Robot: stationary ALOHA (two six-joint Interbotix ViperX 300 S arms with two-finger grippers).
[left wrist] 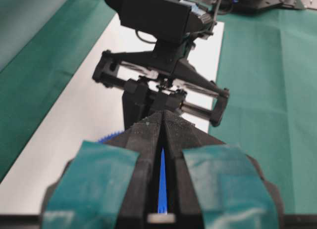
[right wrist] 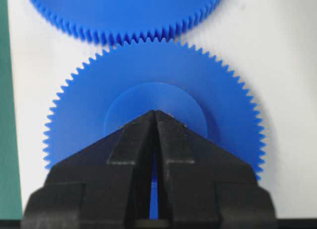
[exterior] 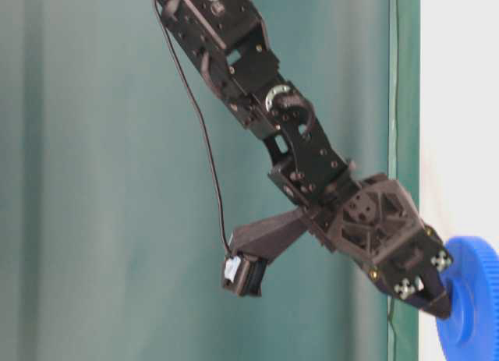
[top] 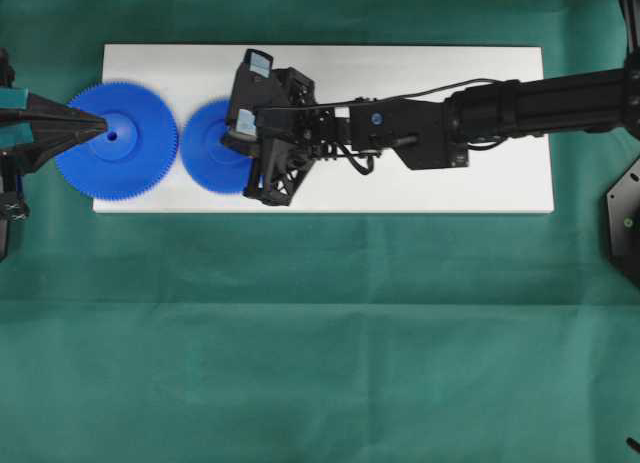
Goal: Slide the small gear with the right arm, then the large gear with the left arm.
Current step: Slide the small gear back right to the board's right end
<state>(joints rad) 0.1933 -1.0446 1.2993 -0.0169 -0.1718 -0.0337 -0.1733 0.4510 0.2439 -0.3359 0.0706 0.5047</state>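
Note:
The large gear (top: pixel 117 140) lies at the left end of the white board (top: pixel 450 183); part of its toothed rim crosses the top of the right wrist view (right wrist: pixel 124 11). Beside it on the right lies the small gear (top: pixel 205 148) (right wrist: pixel 153 80), their teeth meeting. My left gripper (top: pixel 103 133) (left wrist: pixel 162 116), with teal patches, is shut, its point high above the large gear; blue (left wrist: pixel 162 184) shows through the slit between the fingers. My right gripper (top: pixel 236 146) (right wrist: pixel 155 112) (exterior: pixel 440 306) is shut, its point resting on the small gear's hub (exterior: pixel 468 299).
The board lies on a green cloth (top: pixel 320 333) that covers the table. The right arm (top: pixel 520 103) stretches across the board from the right. Its gripper body (left wrist: pixel 163 66) stands close in front of my left fingertips. The board's right half is bare.

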